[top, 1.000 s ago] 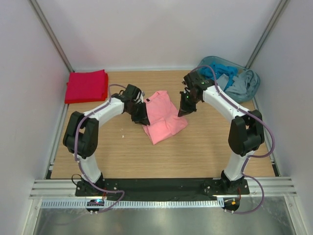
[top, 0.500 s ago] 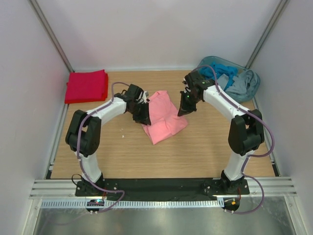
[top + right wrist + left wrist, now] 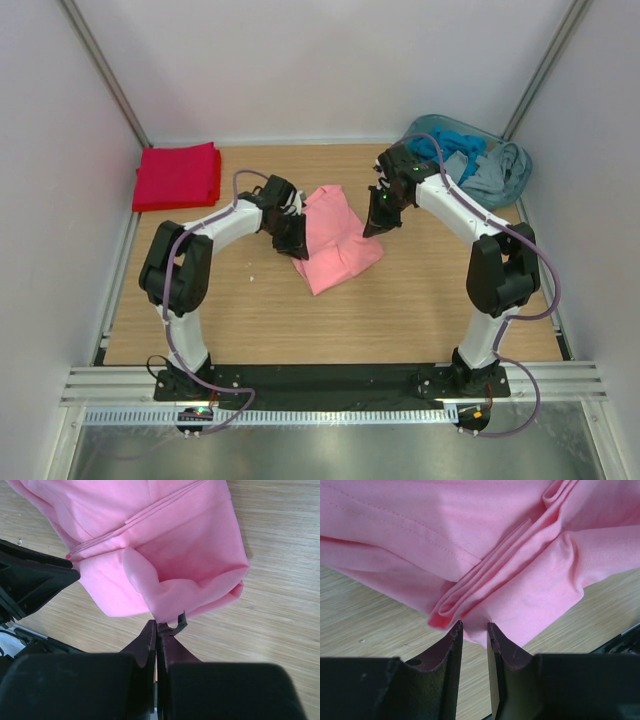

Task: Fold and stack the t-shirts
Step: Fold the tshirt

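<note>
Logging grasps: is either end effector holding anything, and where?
Right end effector pinches the pink t-shirt by a raised edge fold. Left end effector is open at the folded edge, apparently gripping nothing.

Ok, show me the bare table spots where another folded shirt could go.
Free: the near strip of the wooden table between the salmon-pink cloth t-shirt and the arm bases; the far strip between the folded bright red t-shirt and the blue-grey clothes heap. Crowded: the centre, left tool and right tool flanking that shirt.
</note>
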Action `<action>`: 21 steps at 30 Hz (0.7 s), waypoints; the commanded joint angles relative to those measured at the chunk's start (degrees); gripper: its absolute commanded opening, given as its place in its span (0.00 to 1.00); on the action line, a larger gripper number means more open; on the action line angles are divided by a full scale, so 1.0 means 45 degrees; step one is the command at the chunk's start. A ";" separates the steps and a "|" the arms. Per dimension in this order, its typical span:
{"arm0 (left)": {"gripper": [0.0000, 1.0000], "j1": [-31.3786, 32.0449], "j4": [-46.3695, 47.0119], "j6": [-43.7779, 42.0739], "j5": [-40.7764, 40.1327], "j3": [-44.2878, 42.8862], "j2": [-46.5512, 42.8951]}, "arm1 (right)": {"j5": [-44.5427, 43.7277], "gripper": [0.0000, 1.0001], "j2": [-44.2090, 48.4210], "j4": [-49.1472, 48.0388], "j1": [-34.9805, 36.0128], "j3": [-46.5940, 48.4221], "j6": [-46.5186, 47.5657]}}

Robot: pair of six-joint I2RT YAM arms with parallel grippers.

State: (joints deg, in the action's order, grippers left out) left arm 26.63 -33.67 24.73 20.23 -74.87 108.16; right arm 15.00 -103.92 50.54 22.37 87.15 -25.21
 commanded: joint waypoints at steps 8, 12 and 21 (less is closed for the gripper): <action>0.30 0.0175 -0.0252 -0.0652 -0.0452 -0.0432 -0.0071 | 0.0201 0.01 -0.0091 -0.0314 -0.0030 0.0339 -0.0022; 0.30 0.0175 -0.0213 -0.0633 -0.0433 -0.0510 0.0027 | 0.0220 0.01 -0.0071 -0.0334 -0.0030 0.0281 -0.0003; 0.00 0.0254 -0.0271 -0.0262 -0.0198 -0.1018 0.0047 | 0.0182 0.01 -0.0149 -0.0392 -0.0069 0.0320 -0.0003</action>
State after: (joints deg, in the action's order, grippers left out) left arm 27.40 -34.87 23.66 19.03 -76.79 109.14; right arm 15.40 -103.94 50.11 22.37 87.15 -25.36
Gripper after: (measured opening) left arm 0.044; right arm 0.029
